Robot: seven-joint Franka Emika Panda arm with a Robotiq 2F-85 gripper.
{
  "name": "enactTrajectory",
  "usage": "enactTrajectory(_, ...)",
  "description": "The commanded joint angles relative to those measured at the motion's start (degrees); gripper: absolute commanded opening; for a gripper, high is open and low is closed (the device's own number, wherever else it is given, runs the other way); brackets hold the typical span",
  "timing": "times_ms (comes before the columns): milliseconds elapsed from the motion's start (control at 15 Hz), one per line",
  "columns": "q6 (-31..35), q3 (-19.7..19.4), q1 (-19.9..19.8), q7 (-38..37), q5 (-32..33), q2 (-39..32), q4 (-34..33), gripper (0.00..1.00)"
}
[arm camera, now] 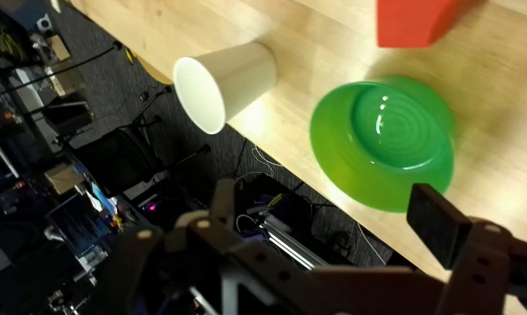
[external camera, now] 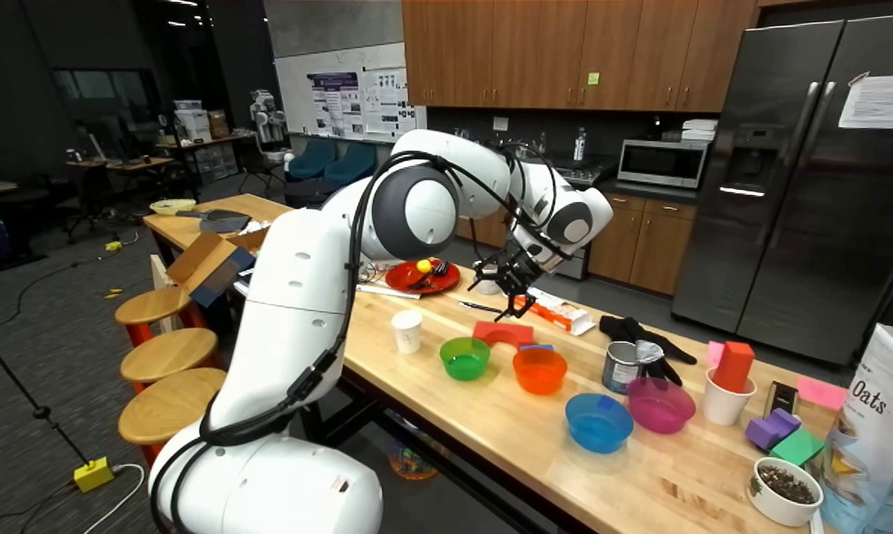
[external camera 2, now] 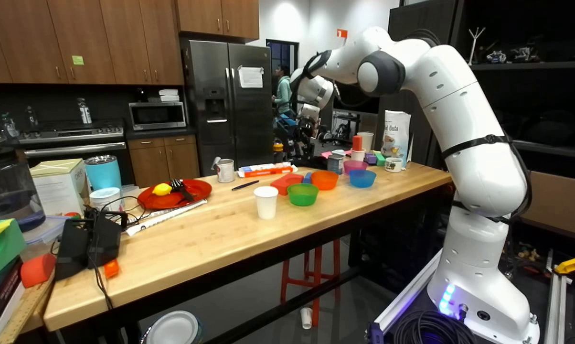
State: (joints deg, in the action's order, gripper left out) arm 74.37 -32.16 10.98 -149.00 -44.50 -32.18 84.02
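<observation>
In an exterior view: pincer (external camera: 489, 302), hanging above bench (external camera: 417, 376); green bowl (external camera: 465, 358), round, no long axis, lower than the pincer and nearer the bench's front edge; red block (external camera: 503, 333) just behind the bowl. In an exterior view: white cup (external camera 2: 266, 203), upright, near the green bowl. In the wrist view: fingers (arm camera: 438, 225) wide apart, nothing gripped, no contact apparent; green bowl beyond one of them.

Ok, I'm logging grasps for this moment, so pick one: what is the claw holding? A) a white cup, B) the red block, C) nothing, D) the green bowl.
C: in the wrist view the claw is open, its fingers well apart with nothing gripped between them, while the green bowl and the white cup stand on the table.
</observation>
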Motion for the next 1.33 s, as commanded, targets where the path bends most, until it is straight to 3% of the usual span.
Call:
enactTrajectory(0,0.9,-15.6,9.9,0.0,-3.9,-3.7,5.4,1.0)
enactTrajectory(333,-5.5,-36.6,21.2,0.0,-12.7,-16.3,8.7,1.0)
enactTrajectory(400,-2.8,-29.1,16.9,-0.1,-9.2,-11.4,7.9,1.0)
enactTrajectory(467,-4.0,-32.2,18.7,0.0,-10.6,-13.5,8.4,1.0)
enactTrajectory(600,-4.7,-34.5,20.2,0.0,-11.4,-15.7,8.5,1.0)
enactTrajectory(1267,-4.8,-35.1,20.6,0.0,-11.5,-16.2,8.5,1.0)
